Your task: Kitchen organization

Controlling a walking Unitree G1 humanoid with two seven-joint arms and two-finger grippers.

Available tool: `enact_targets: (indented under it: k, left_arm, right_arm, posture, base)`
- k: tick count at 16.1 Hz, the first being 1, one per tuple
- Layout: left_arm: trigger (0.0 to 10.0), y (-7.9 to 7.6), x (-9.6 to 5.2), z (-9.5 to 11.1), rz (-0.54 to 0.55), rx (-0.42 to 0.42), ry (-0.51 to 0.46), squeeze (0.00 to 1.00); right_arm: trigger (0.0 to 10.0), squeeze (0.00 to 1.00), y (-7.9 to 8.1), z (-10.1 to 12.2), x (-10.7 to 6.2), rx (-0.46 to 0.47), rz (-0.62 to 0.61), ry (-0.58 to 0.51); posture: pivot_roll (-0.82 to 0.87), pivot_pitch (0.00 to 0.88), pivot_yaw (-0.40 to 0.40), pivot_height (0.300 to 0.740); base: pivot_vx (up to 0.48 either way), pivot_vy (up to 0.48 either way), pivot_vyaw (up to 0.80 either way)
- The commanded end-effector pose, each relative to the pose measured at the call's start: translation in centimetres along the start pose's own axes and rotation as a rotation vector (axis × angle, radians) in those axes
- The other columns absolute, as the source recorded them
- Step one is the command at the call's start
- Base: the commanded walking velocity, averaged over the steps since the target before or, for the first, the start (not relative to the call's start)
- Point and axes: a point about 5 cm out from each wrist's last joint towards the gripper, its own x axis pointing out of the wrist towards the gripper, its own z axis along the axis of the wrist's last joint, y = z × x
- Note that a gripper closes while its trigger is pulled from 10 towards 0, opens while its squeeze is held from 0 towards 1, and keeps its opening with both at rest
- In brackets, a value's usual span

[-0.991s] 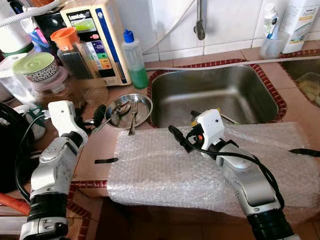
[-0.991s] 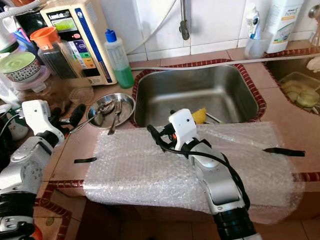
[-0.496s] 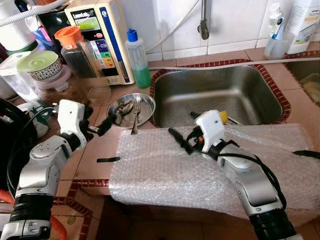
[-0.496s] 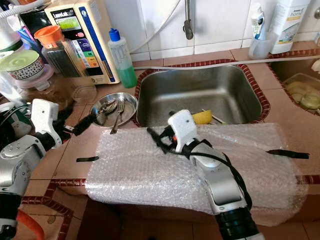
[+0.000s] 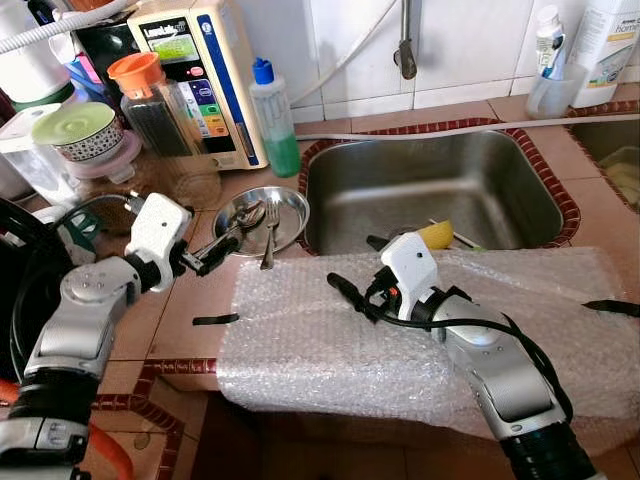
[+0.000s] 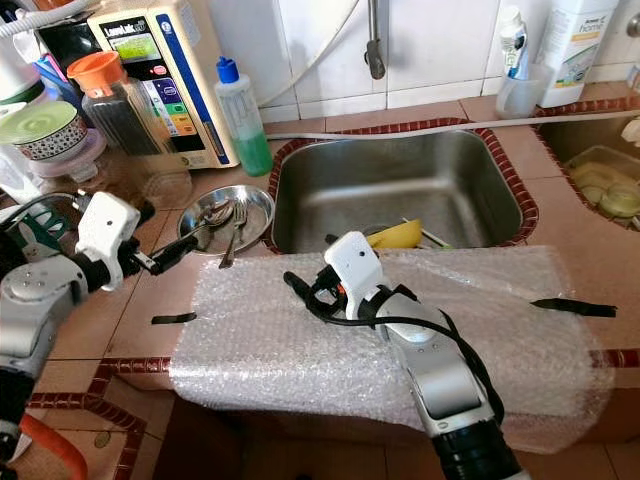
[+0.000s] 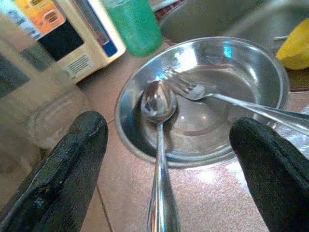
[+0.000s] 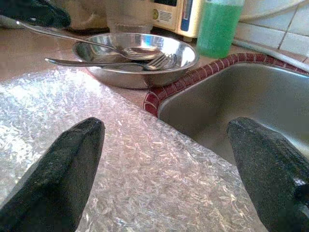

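a home kitchen. a stainless steel sink [image 5: 430, 190] is set into a terracotta-tiled bench [image 5: 190, 300] edged in red, with a tap [image 5: 403, 45] on the white tiled wall [image 5: 470, 40]. just ahead of the left gripper [image 5: 205, 257] sits a steel bowl [image 5: 262, 215] holding a spoon [image 7: 158, 145] and fork [image 7: 217, 99]; beyond it stand green dish soap [image 5: 273, 117], jars [image 5: 150, 100] and a water purifier [image 5: 195, 75].

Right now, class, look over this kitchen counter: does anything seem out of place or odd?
Yes: a sheet of bubble wrap covers the counter in front of the sink, fastened at its ends with strips of black tape, and its front edge overhangs the counter. That is an unusual covering for a kitchen worktop.
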Motion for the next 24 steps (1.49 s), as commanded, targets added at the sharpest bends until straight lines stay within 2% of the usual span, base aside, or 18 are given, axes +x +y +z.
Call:
enact_targets:
  k: [1,7,11,18,19,20,24]
  left_arm:
    - [10.0,0.8,-0.3,0.0,0.009,0.043,0.026,0.00]
    - [10.0,0.8,-0.5,-0.9,-0.057,0.113,0.086,0.00]
    - [10.0,1.1,-0.6,-1.4,-0.051,0.148,0.119,0.00]
    - [10.0,1.6,-0.9,-2.5,-0.027,0.139,0.197,0.00]
    - [4.0,1.7,-0.9,-2.6,-0.026,0.132,0.202,0.00]
    - [0.0,1.7,-0.9,-2.6,-0.028,0.132,0.205,0.00]
    - [0.0,1.3,-0.5,-2.7,-0.054,0.137,0.208,0.00]
  right_arm:
    - [10.0,0.00,0.6,0.7,0.2,-0.021,0.027,-0.023]
    - [10.0,0.00,0.9,0.6,-0.1,-0.043,0.055,-0.007]
    - [10.0,0.00,1.3,0.5,0.0,-0.052,0.068,-0.004]
    - [10.0,0.00,1.3,0.7,0.0,-0.064,0.072,-0.005]
    - [10.0,0.00,1.4,0.7,0.1,-0.066,0.072,-0.005]
    - [10.0,0.00,1.4,0.7,0.0,-0.068,0.071,-0.005]
    - [10.0,0.00,1.2,0.5,-0.1,-0.070,0.062,0.000]
  posture:
    - [-0.28,0.085,0.209,0.740]
    - [-0.29,0.086,0.208,0.740]
    - [-0.29,0.084,0.206,0.740]
    - [-0.28,0.086,0.208,0.740]
    - [-0.28,0.087,0.209,0.740]
    - [-0.29,0.087,0.211,0.740]
    - [-0.29,0.090,0.213,0.740]
  base:
    - [0.000,0.000,0.00]
    - [0.000,0.000,0.00]
    - [0.000,0.000,0.00]
    - [0.000,0.000,0.00]
    - [0.000,0.000,0.00]
    - [0.000,0.000,0.00]
    - [0.000,0.000,0.00]
